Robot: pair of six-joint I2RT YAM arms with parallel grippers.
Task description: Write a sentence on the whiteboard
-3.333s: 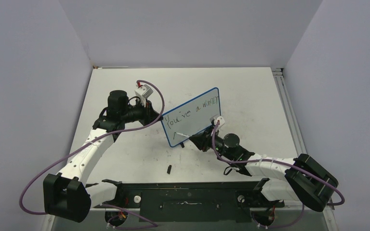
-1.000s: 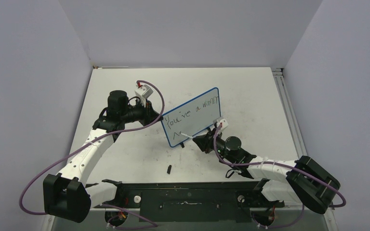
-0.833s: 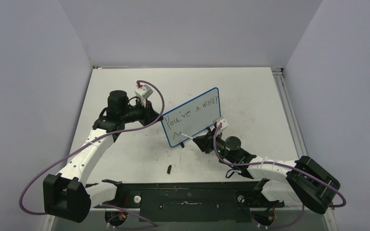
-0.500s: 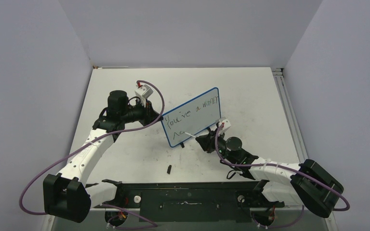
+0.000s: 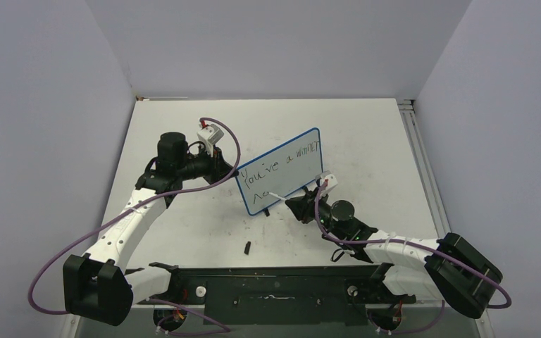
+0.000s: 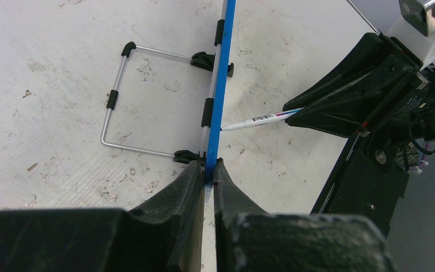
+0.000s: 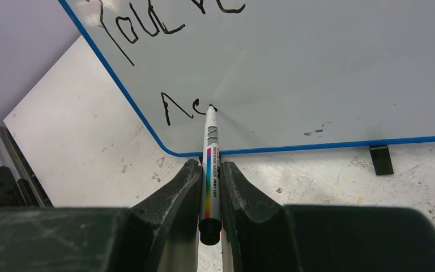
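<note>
Blue-edged white whiteboard [image 5: 292, 176]; black sentence [image 5: 279, 163]; white marker [image 7: 210, 170], rainbow band.

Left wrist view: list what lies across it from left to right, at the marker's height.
From left: wire stand, whiteboard seen edge-on, marker, right gripper with jaws shut on the marker.

We reach our left arm [image 5: 130, 218] forward, left end effector [image 6: 208, 170] pinched on the whiteboard [image 6: 222, 85] edge; our right arm [image 5: 394, 246] stretches low, right end effector [image 7: 209, 167] clamped around a marker [image 7: 210, 141].
</note>
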